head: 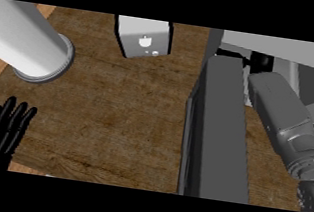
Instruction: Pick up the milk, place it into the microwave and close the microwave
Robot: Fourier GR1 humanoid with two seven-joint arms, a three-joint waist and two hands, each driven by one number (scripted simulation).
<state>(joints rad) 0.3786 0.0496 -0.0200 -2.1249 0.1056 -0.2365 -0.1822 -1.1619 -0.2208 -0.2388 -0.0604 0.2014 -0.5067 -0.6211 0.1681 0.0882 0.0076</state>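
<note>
Silver box with black sides stands on the wooden worktop [113, 122] near the far edge, upright as far as the steep view shows, long axis running vertical toward the camera, its printed face with a small mark turned toward the robot. It sits between a large white cylinder [22, 38] at far left and the microwave door [216, 131], apart from both. The door is swung open, seen edge-on as a tall dark slab running from the far side toward the robot. The right forearm [291, 127] reaches in past the door toward the microwave [294, 51]; the right robot hand shows only in part beyond the forearm, so I cannot tell its fingers. Left robot hand [0, 131] rests at the lower left, fingers straight and spread, holding nothing. Judged progress: late. Door appears ready; the milk has already been carried to the microwave, withdrawing the hand and closing the door remain
</note>
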